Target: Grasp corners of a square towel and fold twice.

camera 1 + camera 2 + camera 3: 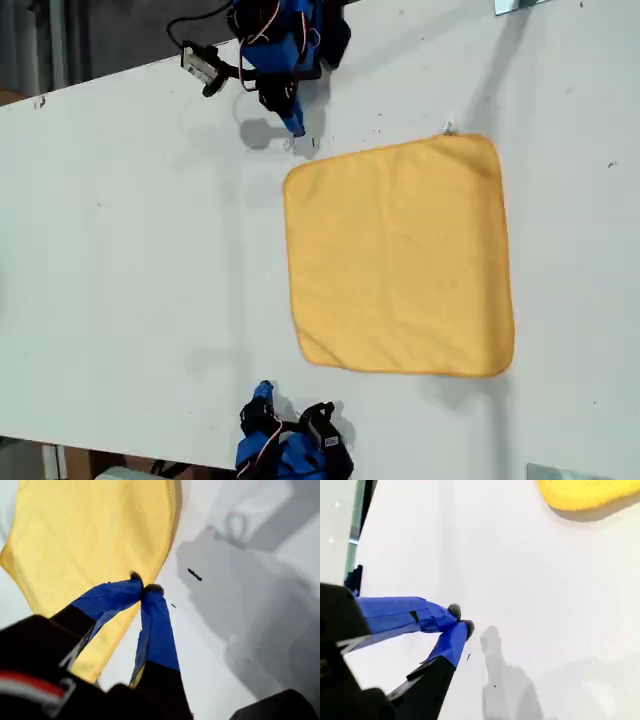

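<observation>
The square towel (400,255) lies flat and unfolded on the white table, right of middle in the exterior view. A small white tag (447,127) pokes out at its top corner there. My first gripper (296,128) (144,587) is shut with nothing in it, hovering just off the towel's (90,535) upper left corner (293,180) as the exterior view shows it. My second gripper (264,388) (461,619) is shut and empty over bare table. It is a short way from the towel's lower left corner (308,350) in the exterior view, a rounded yellow corner (585,492) in its wrist view.
The white table (120,250) stretches bare to the exterior view's left. A small white module (203,68) on a black cable hangs off the first arm near the table's top edge in the exterior view. Small dark specks (195,574) mark the table beside the towel.
</observation>
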Robot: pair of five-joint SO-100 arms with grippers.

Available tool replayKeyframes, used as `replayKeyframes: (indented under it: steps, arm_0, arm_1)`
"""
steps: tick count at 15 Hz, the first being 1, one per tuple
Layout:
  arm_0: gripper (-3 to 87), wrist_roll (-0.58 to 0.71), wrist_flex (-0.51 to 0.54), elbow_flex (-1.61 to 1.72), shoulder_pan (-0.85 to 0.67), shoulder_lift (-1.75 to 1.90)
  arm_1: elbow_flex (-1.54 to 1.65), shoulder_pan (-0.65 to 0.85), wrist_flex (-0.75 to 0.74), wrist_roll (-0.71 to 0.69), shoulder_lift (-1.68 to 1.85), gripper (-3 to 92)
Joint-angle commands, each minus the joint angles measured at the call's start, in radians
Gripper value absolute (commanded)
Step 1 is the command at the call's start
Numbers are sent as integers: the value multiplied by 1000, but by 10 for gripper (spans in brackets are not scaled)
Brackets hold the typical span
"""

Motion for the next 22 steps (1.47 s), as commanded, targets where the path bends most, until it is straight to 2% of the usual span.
replayKeyframes:
  steps: [1, 2, 3, 4, 5, 6, 7, 8, 10, 11, 12, 13, 14, 15, 16, 17, 18, 19, 20, 22]
  arm_0:
    - [0, 38, -6, 6, -15, 6]
    - [1, 40, -28, 6, 8, 6]
    - [1, -117, -35, 8, 101, 6]
    - [16, -285, -69, 8, 265, 6]
    - [16, -301, -38, 8, 391, 6]
    - [15, -278, -63, 6, 408, 8]
    - [6, -187, -123, 5, 380, 8]
    - [11, -141, -117, -25, 364, 8]
    - [7, -103, -143, -34, 390, 8]
    - [13, -141, -146, -29, 407, 8]
    - [-1, -95, -169, -26, 413, 8]
    - [-1, -160, -118, -37, 393, 8]
    - [-1, -190, -94, -26, 321, 8]
    - [-1, -253, -69, -35, 310, 9]
    - [-1, -293, -66, -17, 268, 9]
    - [35, -252, -107, -12, 290, 9]
    - [47, -227, -140, -6, 308, 9]
    - [63, -242, -147, 0, 311, 9]
    - [67, -230, -183, 6, 318, 9]
    - [156, -235, -273, -15, 371, 8]
  arm_1:
    - [-49, -2, 9, 5, -5, 28]
    - [-44, 18, 5, 9, -3, 29]
    - [-43, 35, -6, 12, -3, 46]
    - [-23, 12, -34, 14, -3, 46]
    - [-20, 9, -64, 6, -3, 46]
    - [-38, 23, -51, -14, -3, 40]
    - [-52, 55, -17, -58, -3, 0]
    - [-46, 66, -6, -106, -3, -1]
    - [-69, 121, 14, -97, -3, 0]
    - [-34, 95, -3, 34, -3, 0]
    - [-5, 51, -54, 109, -3, 9]
    - [8, 46, -86, 117, -3, 0]
    - [2, 71, -106, 78, -3, 49]
    - [-2, 87, -107, 55, -3, 215]
    - [-20, 83, -107, 28, -3, 260]
    - [-52, 104, -115, -81, -3, 270]
    - [-74, 107, -161, -213, -2, 327]
    - [-75, 67, -259, -339, 0, 352]
    - [-67, 51, -304, -354, 0, 367]
    - [-83, 60, -273, -370, 0, 382]
